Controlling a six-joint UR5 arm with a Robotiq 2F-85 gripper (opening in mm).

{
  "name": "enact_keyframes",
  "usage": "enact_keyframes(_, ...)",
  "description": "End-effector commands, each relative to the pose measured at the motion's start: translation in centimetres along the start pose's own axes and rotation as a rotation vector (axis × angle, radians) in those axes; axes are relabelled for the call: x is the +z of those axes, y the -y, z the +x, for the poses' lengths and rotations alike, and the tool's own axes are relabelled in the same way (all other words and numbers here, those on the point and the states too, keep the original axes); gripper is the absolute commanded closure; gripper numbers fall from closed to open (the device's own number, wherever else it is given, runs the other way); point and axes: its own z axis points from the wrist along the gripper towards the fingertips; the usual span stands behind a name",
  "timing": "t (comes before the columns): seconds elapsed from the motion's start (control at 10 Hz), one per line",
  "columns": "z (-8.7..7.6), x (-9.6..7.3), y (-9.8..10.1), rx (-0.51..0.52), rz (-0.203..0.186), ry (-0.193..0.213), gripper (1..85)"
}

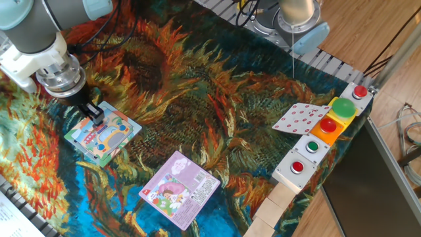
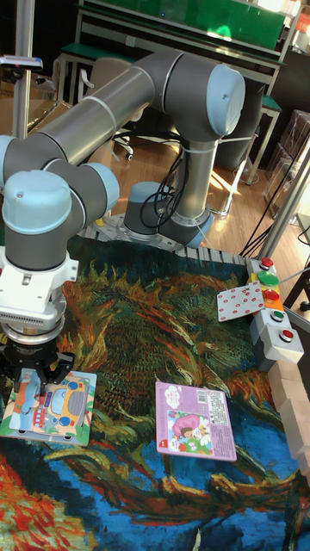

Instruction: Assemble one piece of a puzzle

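I see the puzzle (image 2: 50, 406) teal-edged with a yellow-orange bus, a purple-pink card (image 1: 179, 188), and a red-and-white patterned card (image 1: 300, 118).

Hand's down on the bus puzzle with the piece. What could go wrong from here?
1. The hand hides the piece's seat in both views, so a misaligned piece could go unnoticed.
2. The puzzle lies loose on the cloth; pressing or retracting could slide it.
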Motion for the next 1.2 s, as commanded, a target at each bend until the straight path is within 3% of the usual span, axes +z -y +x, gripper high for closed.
enact_keyframes(0.0,-0.06,-0.05,-0.25,0.01,-0.017,0.005,84.3)
enact_keyframes(1.1,-0.28,0.19,-0.19,-0.02,-0.019,0.02,72.7)
